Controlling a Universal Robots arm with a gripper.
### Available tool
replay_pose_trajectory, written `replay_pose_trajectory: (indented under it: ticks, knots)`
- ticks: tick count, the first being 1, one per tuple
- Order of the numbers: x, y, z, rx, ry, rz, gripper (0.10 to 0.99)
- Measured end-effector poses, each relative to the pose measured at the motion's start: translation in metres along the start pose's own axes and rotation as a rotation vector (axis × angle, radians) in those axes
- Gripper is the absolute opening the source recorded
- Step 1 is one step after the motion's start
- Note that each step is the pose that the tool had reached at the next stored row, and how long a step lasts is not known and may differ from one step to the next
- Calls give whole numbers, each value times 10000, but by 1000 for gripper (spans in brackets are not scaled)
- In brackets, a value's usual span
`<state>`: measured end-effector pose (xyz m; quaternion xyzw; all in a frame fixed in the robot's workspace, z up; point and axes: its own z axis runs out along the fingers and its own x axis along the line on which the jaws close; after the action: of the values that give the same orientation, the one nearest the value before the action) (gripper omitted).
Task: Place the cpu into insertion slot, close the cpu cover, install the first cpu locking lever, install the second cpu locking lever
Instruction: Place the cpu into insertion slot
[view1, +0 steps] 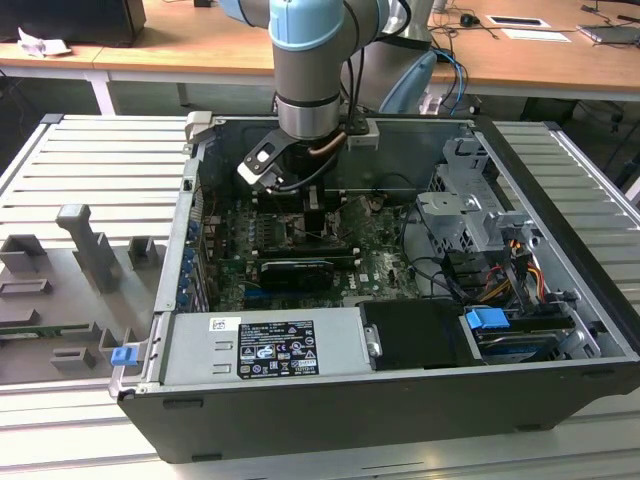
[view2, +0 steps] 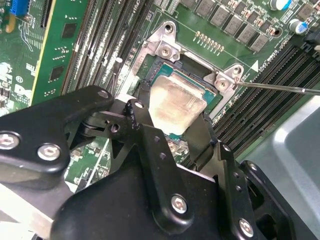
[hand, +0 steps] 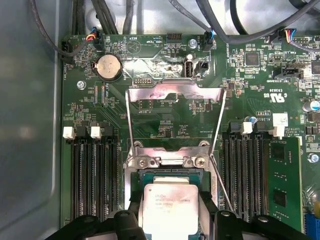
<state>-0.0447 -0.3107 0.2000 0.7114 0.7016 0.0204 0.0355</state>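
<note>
The cpu (hand: 170, 212), a square chip with a pale metal top, lies level in the insertion slot (hand: 150, 175) of the green motherboard. My gripper (hand: 171, 204) is shut on it, one black finger (hand: 134, 212) against each of two opposite sides. In the second wrist view the same grip shows: the gripper (view2: 172, 111) around the cpu (view2: 175, 97), with the slot's dark rim (view2: 192, 67) beyond it. The cpu cover (hand: 175, 90) stands swung open on its hinge behind the slot. A thin wire locking lever (hand: 222, 187) sticks up beside the slot, also the lever (view2: 280, 88). In the exterior view the gripper (view1: 315, 215) reaches down inside the case.
Long black memory slots (hand: 95, 175) flank the socket on both sides. A coin battery (hand: 108, 67) and cables (hand: 220, 20) lie beyond the cover. The open computer case (view1: 560, 230) holds a power supply (view1: 270, 345), a drive cage (view1: 470, 205) and a black card (view1: 295, 272).
</note>
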Motion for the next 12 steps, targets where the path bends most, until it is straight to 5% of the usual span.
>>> replay_pose_trajectory:
  ticks: [6,12]
  knots:
    - [1,1,-3,-10,36,-475,529]
    - [0,10,3,-4,2,-306,529]
